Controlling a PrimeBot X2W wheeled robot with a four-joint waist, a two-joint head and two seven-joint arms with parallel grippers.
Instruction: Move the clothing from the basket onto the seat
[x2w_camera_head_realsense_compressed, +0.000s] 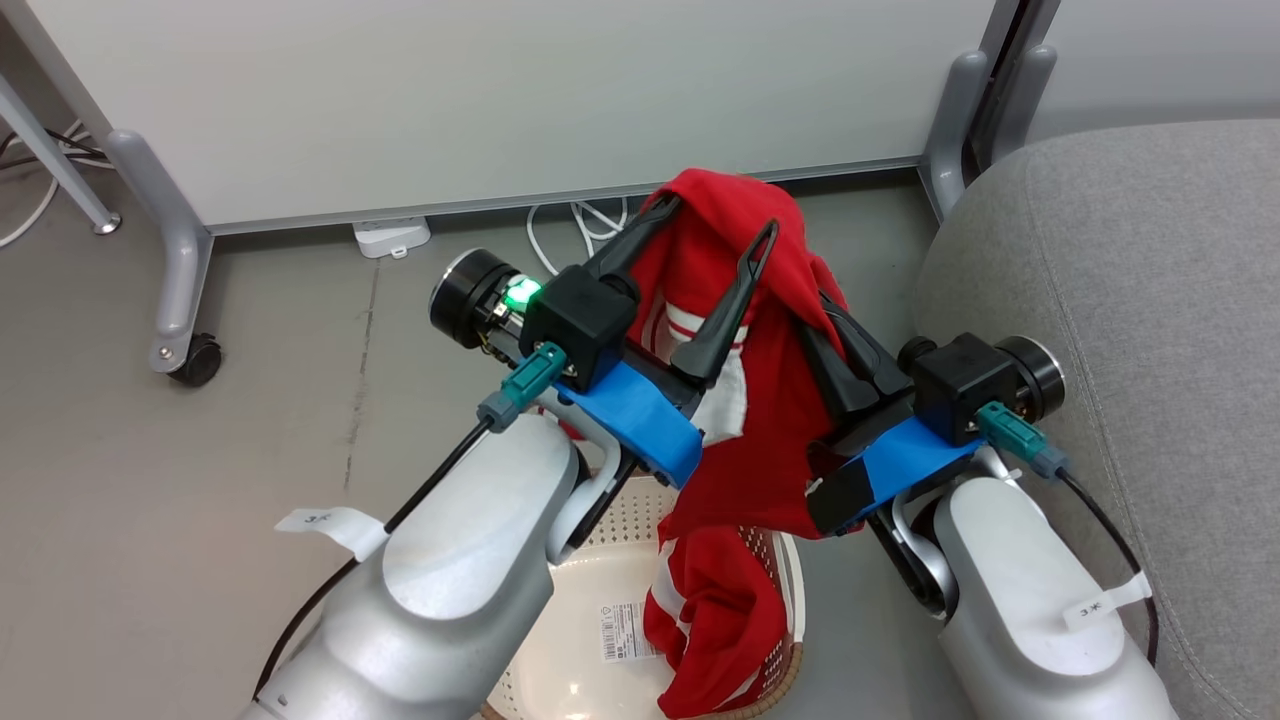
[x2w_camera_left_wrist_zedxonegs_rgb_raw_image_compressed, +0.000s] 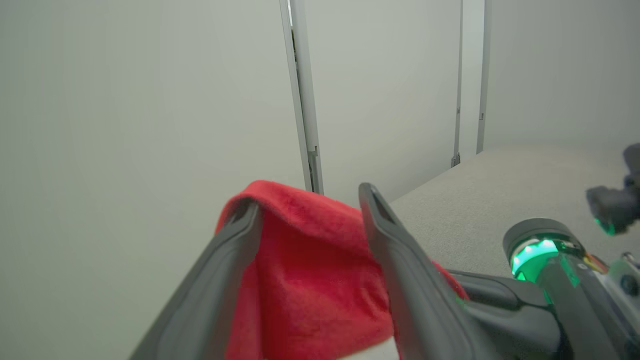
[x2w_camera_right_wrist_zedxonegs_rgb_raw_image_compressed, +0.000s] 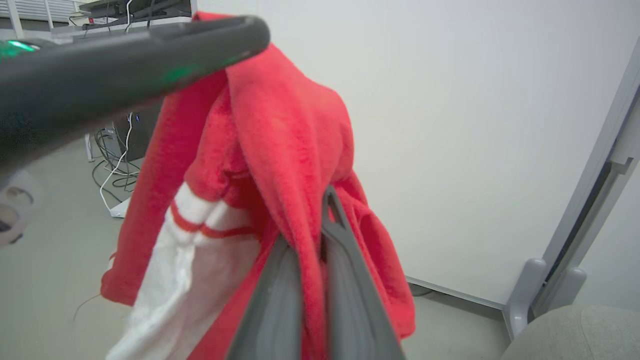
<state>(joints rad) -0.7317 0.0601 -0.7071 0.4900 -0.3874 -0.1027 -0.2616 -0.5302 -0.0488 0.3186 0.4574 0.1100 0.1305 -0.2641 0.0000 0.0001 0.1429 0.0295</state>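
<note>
The left arm (x2w_camera_head_realsense_compressed: 450, 560) and right arm (x2w_camera_head_realsense_compressed: 1020, 590) are raised side by side. The left jaws stand wide apart; the right jaws pinch together on the clothing (x2w_camera_head_realsense_compressed: 760, 450).

Head view steeply downward from above; both wrist views close on the same clothing (x2w_camera_head_realsense_compressed: 765, 450)

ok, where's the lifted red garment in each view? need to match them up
Head view: lifted red garment at centre, above the basket.
Left wrist view: bottom centre, inside the open left pincer.
Right wrist view: centre, clamped in the shut right pincer.
Shared landmark: grey sofa, at the right in all three.
</note>
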